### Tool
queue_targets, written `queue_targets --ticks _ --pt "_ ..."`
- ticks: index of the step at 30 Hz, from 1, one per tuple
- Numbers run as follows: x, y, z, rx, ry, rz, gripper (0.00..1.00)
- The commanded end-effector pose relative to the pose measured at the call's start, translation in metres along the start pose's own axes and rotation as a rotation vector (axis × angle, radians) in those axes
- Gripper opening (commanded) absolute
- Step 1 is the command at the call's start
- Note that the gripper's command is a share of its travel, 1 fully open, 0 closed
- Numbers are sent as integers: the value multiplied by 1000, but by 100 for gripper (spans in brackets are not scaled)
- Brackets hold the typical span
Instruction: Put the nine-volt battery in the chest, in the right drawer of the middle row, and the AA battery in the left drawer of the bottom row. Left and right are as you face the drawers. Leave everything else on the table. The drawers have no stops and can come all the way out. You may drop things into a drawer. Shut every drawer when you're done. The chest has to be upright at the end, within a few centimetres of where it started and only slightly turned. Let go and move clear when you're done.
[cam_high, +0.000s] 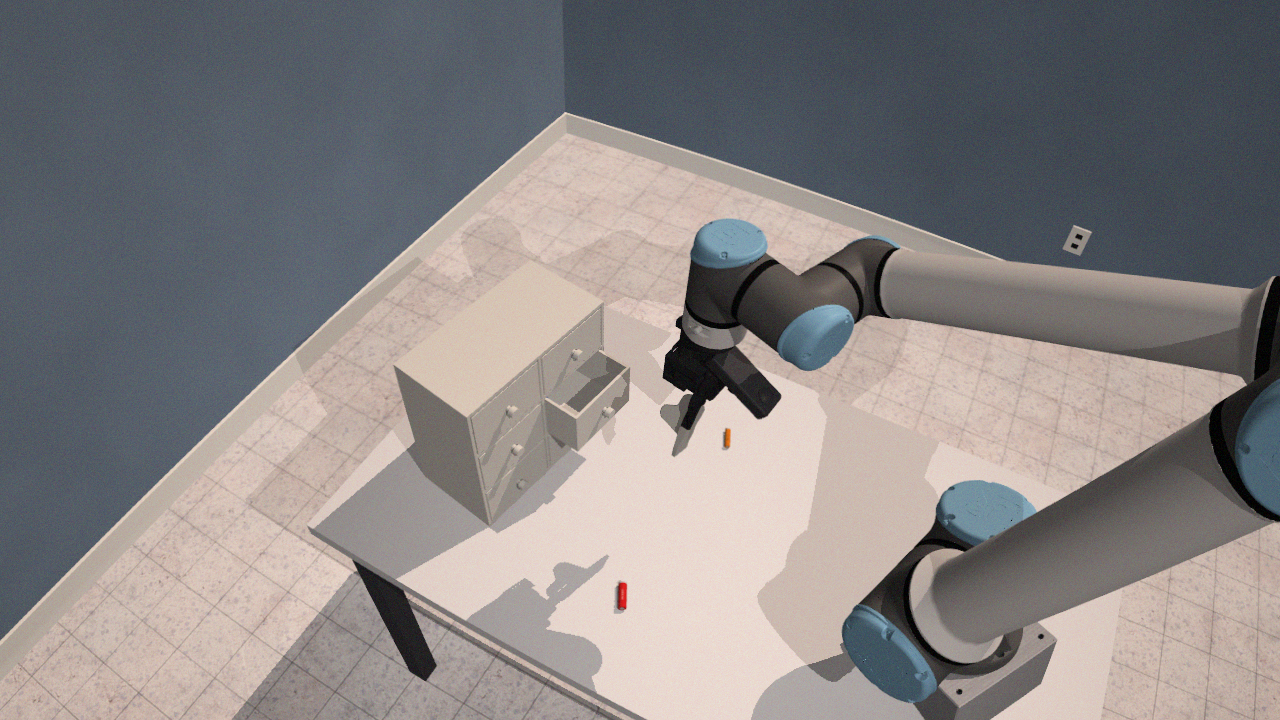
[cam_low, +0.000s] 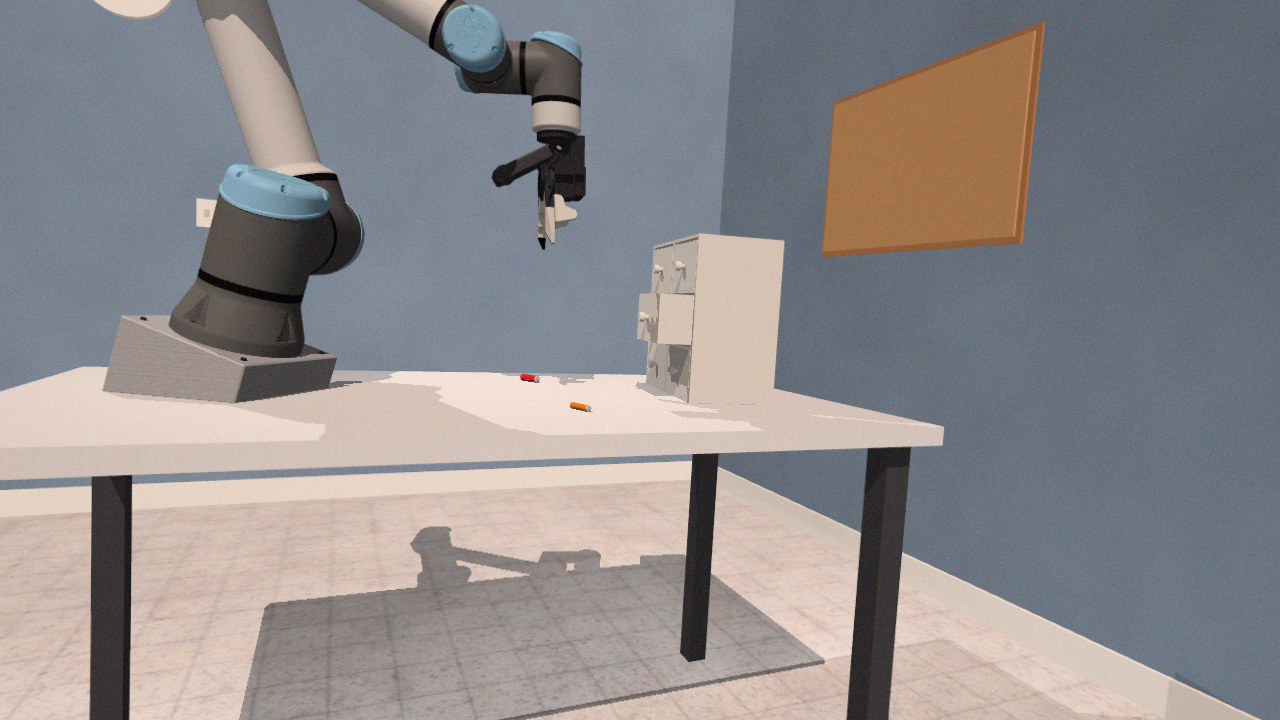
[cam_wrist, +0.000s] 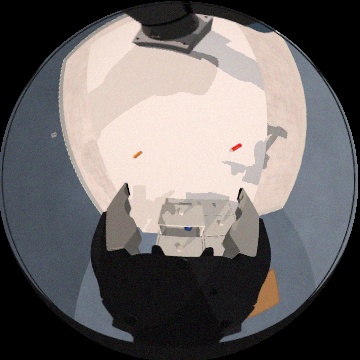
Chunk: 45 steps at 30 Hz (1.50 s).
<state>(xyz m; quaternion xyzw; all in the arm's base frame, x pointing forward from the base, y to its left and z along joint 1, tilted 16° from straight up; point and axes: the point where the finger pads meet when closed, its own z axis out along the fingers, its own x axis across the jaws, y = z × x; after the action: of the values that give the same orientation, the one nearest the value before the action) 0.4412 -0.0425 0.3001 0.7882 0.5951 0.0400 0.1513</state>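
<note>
The beige chest (cam_high: 501, 385) stands at the table's far left, with three rows of two drawers. Its middle-row right drawer (cam_high: 588, 398) is pulled out and open; the others are shut. In the wrist view a small blue object (cam_wrist: 188, 228) lies inside that open drawer. An orange cylinder (cam_high: 726, 437) lies on the table in front of the chest, and a red cylinder (cam_high: 622, 594) lies near the table's front edge. My gripper (cam_high: 684, 428) hangs high above the table in front of the open drawer, near the orange cylinder, open and empty. It also shows in the side view (cam_low: 543, 234).
The robot's base (cam_high: 948, 626) is mounted on the table's right corner. The arm reaches over the table's right side. A cork board (cam_low: 930, 143) hangs on the wall behind the chest. The open drawer sticks out towards the table's middle.
</note>
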Motion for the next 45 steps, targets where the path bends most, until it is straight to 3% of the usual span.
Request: queue_targets --ticks 1,26,45 --pt "0 2 1 -20 0 0 100" --pt "0 14 17 -177 0 0 100" --pt "0 28 35 -361 0 0 100"
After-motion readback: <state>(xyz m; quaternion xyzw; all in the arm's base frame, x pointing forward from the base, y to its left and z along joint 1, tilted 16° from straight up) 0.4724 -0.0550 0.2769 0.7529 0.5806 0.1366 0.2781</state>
